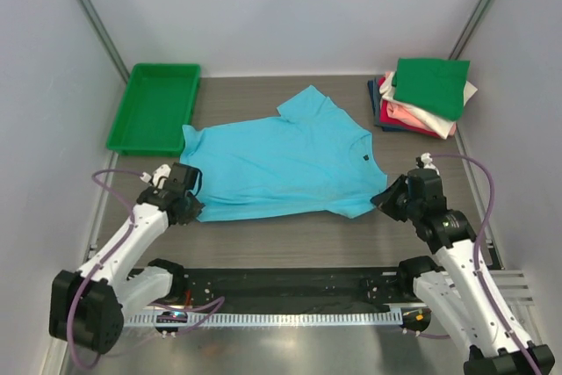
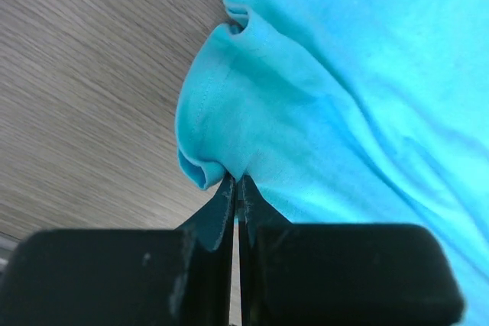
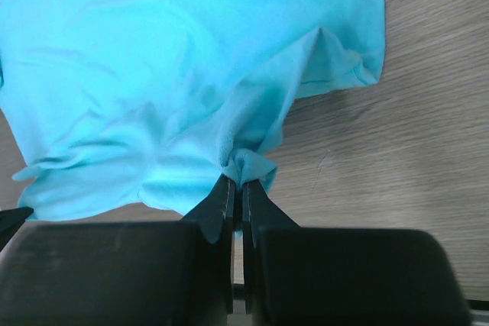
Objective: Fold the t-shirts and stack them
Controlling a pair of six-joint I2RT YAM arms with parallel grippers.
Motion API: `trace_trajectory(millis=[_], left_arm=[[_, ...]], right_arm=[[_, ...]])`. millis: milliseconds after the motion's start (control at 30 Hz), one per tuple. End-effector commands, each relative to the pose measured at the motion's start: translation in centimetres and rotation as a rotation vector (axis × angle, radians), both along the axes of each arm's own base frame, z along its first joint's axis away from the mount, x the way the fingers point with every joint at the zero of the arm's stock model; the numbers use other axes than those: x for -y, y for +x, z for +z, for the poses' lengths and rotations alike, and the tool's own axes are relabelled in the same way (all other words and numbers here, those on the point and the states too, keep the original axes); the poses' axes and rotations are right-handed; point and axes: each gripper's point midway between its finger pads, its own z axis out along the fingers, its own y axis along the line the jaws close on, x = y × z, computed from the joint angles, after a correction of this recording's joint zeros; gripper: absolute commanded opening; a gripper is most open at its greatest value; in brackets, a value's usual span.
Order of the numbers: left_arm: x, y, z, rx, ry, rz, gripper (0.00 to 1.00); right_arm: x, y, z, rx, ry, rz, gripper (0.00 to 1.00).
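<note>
while flat, one turquoise t-shirt [image 1: 281, 164]

Both arms reach forward and low, with their elbows bent. The left tool [image 2: 235, 188] has its jaws pressed together on an edge of the turquoise t-shirt [image 1: 281, 160]. The right tool [image 3: 238, 188] pinches another edge just ahead of its tips, with its jaws closed.

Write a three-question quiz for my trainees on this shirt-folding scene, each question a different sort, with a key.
1. True or false: the left gripper and right gripper are both shut on the turquoise t-shirt.
2. Which colour tops the folded stack? A red, B green, C navy.
3. Fill in: the green tray sits in the far ____ corner of the table.
Key: 1 true; 2 B; 3 left.
</note>
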Motion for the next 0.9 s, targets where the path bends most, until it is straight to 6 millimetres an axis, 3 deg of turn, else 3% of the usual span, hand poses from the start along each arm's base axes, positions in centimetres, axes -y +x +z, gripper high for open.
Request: trace_trajectory(millis=[0, 167, 333, 667, 867], left_arm=[[0.2, -0.8, 1.7, 0.018, -0.021, -0.013, 0.00], [1.0, -2.1, 3.6, 0.040, -0.094, -0.001, 0.00], [1.1, -3.0, 6.7, 0.115, -0.148, 0.015, 0.00], [-0.2, -7.2, 8.8, 0.138, -0.157, 0.027, 0.00], [-0.9, -8.8, 9.1, 0.104, -0.123, -0.010, 0.00]], right_arm=[[0.9, -0.7, 1.7, 0.025, -0.013, -0.038, 0.01], [0.4, -2.2, 2.7, 0.029, 0.038, -0.034, 0.01], [0.5, -4.1, 4.1, 0.065, 0.059, -0.021, 0.01], [-1.2, -7.8, 3.4, 0.024, 0.161, 0.067, 0.01], [-1.4, -8.0, 4.3, 0.034, 0.168, 0.076, 0.01]])
